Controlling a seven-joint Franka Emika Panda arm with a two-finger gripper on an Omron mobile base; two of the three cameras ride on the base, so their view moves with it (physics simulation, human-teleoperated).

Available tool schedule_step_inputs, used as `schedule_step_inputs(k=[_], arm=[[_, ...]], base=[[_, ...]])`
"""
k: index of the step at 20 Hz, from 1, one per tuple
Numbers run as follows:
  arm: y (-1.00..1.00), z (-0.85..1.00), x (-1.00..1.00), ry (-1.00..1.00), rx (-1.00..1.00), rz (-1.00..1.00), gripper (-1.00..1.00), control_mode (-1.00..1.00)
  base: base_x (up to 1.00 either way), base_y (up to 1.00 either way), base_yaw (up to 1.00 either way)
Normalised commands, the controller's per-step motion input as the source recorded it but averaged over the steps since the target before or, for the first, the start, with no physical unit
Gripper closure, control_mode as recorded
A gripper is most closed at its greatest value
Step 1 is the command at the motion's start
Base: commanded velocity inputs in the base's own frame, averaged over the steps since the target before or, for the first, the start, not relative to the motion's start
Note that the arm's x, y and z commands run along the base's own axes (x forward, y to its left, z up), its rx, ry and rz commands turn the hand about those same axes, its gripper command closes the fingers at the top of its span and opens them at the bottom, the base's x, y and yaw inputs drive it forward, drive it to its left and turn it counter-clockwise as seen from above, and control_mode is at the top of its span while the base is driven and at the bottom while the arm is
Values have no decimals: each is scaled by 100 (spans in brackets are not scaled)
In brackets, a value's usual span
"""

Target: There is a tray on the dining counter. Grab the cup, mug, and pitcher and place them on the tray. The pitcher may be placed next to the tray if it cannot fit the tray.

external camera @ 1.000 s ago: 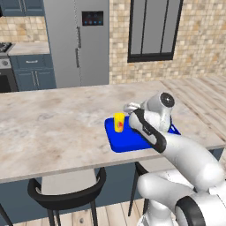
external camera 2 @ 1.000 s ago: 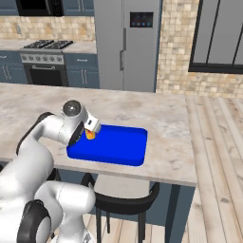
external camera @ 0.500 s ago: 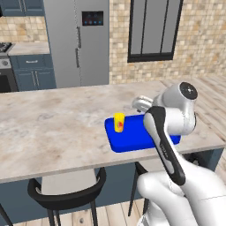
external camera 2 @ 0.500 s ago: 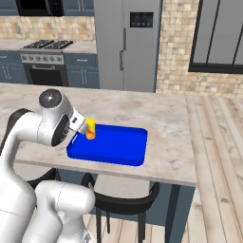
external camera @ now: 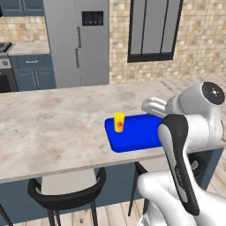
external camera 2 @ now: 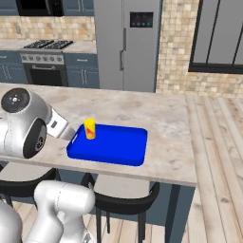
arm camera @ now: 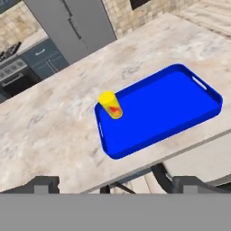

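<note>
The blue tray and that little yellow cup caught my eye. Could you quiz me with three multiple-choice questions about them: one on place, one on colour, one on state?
1. Where does the cup stand?
A. inside the tray, near one end
B. on the bare dining counter
C. on a stool

2. What colour is the mark on the cup's side?
A. green
B. red-orange
C. white

3. How is the cup standing?
A. tipped on its side
B. upside down
C. upright, with nothing gripping it

Answers: 1 A, blue tray floor surrounds its base; 2 B, the mark shows against the yellow in the hand view; 3 C, its open top faces up and it stands alone.
</note>
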Motion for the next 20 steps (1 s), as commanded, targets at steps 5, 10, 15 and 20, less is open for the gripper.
schedule_step_inputs(k=[5, 10, 15, 20], arm=[[0, 21, -41, 1, -2, 6, -100, -100], [0, 6, -1, 13, 0, 17, -100, -100], [5, 13, -1, 18, 0, 7, -100, -100], [23, 1, -20, 9, -7, 0, -100, -100]], base=[[0, 0, 0], [0, 0, 0], [0, 0, 0], [0, 0, 0]])
